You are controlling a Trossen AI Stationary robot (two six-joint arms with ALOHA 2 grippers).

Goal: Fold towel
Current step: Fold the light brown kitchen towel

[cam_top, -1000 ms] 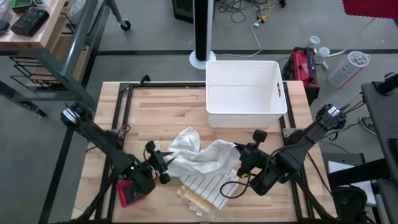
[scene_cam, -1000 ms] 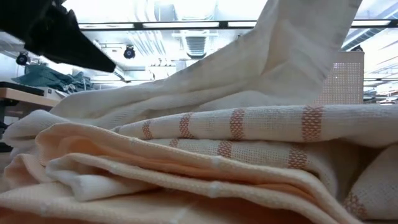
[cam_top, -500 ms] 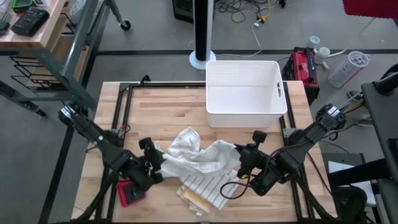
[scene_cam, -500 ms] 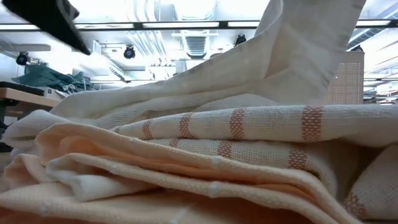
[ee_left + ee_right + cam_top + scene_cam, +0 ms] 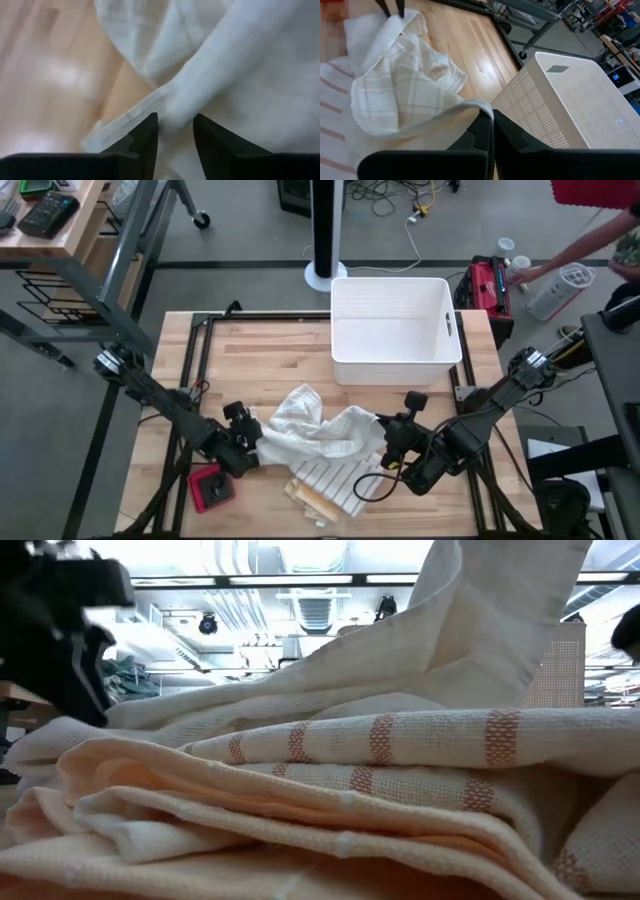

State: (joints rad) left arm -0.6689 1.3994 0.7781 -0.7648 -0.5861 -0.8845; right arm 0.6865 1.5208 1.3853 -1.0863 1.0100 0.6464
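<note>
Between both end effectors, left (image 5: pixel 252 442) and right (image 5: pixel 383 436), crumpled towel (image 5: pixel 318 430).

Bare table (image 5: pixel 250 355) lies open behind the crumpled towel (image 5: pixel 320 435). The white bin (image 5: pixel 393 330) blocks the far right corner; a red object (image 5: pixel 210 488) sits near the front left edge.
</note>
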